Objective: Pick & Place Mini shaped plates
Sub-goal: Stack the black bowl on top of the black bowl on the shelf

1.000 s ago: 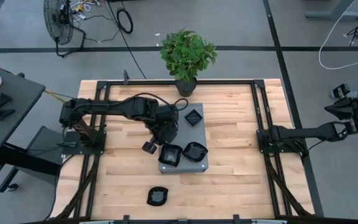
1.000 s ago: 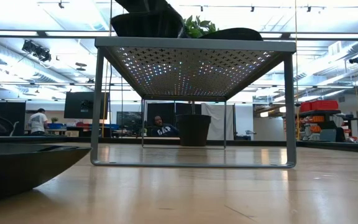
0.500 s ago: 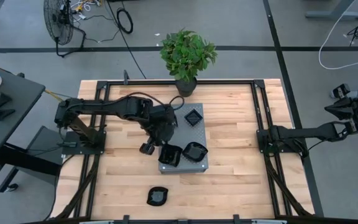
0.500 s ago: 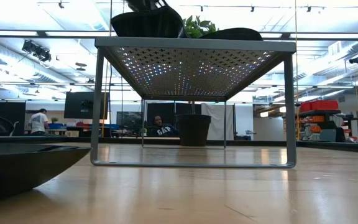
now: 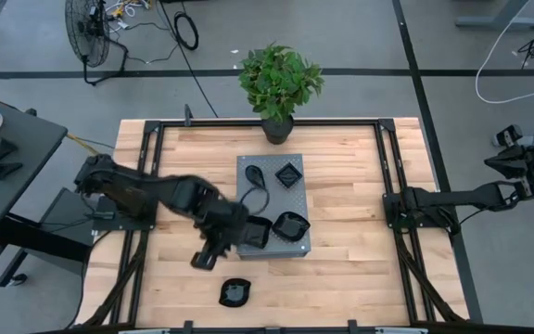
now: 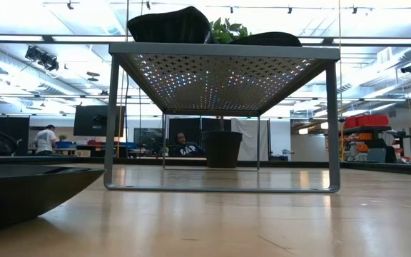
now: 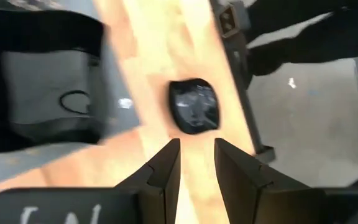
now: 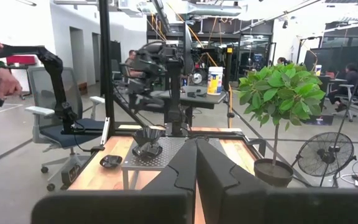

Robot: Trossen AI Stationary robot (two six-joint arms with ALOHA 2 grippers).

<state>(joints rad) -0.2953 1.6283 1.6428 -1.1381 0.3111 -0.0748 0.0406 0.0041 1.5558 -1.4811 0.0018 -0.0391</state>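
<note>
Several glossy black mini shaped plates rest on the raised grey perforated slab (image 5: 273, 199): a teardrop one (image 5: 256, 173), a square one (image 5: 289, 173), one at the near left corner (image 5: 254, 232) and a rounded one (image 5: 290, 225). Another plate (image 5: 235, 292) (image 7: 194, 106) lies flat on the wooden table near the front edge. My left gripper (image 5: 208, 260) (image 7: 196, 155) hovers open just left of the slab's near corner, above the table, with nothing between its fingers; the table plate lies ahead of them. My right gripper (image 8: 196, 162) waits shut at the table's right side (image 5: 395, 199).
A potted plant (image 5: 279, 88) stands at the table's far edge behind the slab. The slab stands on thin legs (image 6: 110, 121), with open room beneath it. Black frame rails (image 5: 133, 260) run along the table's sides. People sit in the room beyond.
My left gripper has swung away from the plate at the slab's near left corner, toward the table's near edge and a little left, rolling about its own axis as it went. That plate stays on the slab.
</note>
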